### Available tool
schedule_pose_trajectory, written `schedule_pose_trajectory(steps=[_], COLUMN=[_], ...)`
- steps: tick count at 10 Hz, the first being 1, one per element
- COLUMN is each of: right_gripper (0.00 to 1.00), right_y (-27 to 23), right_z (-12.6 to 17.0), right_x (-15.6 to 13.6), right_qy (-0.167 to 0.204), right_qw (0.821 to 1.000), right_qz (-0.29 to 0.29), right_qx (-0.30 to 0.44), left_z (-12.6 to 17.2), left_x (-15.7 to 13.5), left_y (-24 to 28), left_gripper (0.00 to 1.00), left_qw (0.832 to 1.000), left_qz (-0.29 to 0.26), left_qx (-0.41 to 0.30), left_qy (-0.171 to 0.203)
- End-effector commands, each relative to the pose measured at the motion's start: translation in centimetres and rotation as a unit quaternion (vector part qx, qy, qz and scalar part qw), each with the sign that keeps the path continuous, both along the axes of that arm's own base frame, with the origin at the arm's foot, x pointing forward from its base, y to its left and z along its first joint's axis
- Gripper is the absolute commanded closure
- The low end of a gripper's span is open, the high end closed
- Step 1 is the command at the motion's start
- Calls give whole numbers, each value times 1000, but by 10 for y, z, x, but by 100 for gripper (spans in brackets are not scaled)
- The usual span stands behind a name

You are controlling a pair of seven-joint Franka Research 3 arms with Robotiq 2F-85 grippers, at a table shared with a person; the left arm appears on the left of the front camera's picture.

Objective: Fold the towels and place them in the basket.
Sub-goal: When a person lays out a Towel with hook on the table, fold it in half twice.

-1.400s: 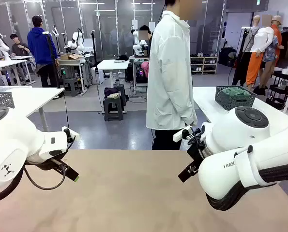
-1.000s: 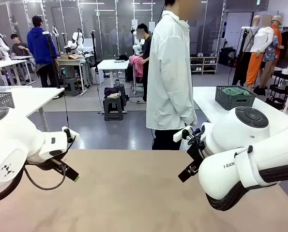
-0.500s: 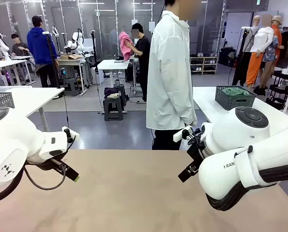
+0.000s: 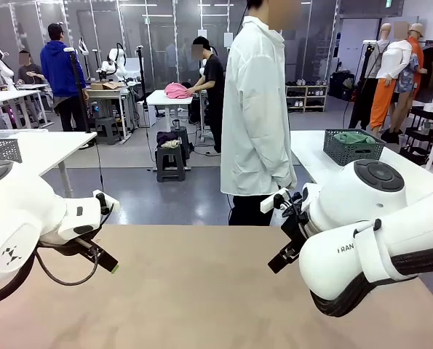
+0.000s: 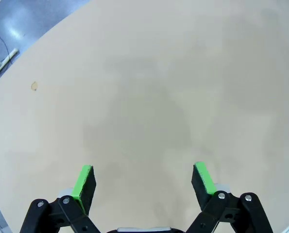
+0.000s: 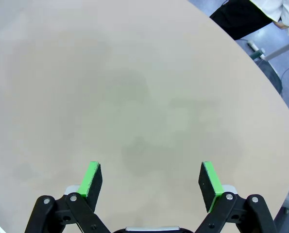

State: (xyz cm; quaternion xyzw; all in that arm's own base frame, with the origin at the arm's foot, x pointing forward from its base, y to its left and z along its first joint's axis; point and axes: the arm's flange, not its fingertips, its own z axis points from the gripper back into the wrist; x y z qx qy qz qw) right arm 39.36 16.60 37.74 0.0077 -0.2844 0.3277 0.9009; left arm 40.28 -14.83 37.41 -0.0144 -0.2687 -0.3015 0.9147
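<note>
- Left pincer [image 5: 144, 177]: open, jaws spread wide, nothing between them. In the left wrist view its green pads [image 5: 84, 179] rise from the lower edge of the frame, over bare beige surface.
- Right pincer [image 6: 149, 177]: open, jaws equally wide, holding nothing. In the right wrist view its green pads [image 6: 92, 175] stand at the lower edge of the frame, over bare surface near the rounded rim.
- Left arm [image 4: 27, 218]: white, enters from the lower left of the front view. Its pincer points down and toward the middle, held above the top without touching it.
- Right arm [image 4: 369, 247]: white, bulky, occupies the lower right of the front view. Its pincer is angled down and toward the centre.
- Counter [image 4: 201, 291]: beige, smooth, spans the lower half of the front view. One small brownish spot [image 5: 34, 86] shows at the left of the left wrist view.
- Basket [image 4: 353, 154]: dark grey-green mesh, at the right middle of the front view. It stands on a white table [image 4: 311, 156] beyond the counter, well apart from both pincers.
- Green towel [image 4: 354, 137]: heaped inside the basket, showing above its rim.
- Paler grey mesh basket [image 4: 1, 150]: at the left edge of the front view, on another white table.
- Person in a white coat [image 4: 256, 109]: stands at the counter's far edge, upper middle of the front view.
</note>
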Motion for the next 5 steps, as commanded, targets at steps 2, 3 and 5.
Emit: schedule_pose_trajectory(steps=[2,3,5], right_gripper=[0,0,0], right_y=[-47,-72,-132], right_z=[42,65,113], right_x=[1,0,-2], right_qy=[-42,-53,-75], right_qw=[998,996,989], right_qz=[46,58,120], right_qx=[26,36,39], left_z=[41,66,122], left_x=[16,24,44], left_y=[36,52,99], left_gripper=[0,0,0], left_qw=[996,992,987], left_qz=[-79,-107,-140], left_qx=[-42,-53,-64], left_qy=[-22,-28,-42])
